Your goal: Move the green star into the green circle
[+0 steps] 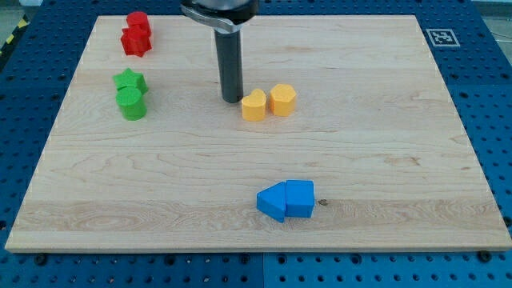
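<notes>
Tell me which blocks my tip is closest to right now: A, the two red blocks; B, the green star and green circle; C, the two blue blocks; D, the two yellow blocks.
D: my tip sits just to the view's left of the yellow blocks, while the red, green and blue pairs lie farther off.

The rod [230,64] is cut off by the view's top edge, so the arm above its dark collar cannot be seen. The 2 red blocks [137,34] press together (their separate shapes are hard to tell). The wooden board [256,152] has its bottom left corner in view near the view's left edge. The square marker [440,37] is too small to read.
</notes>
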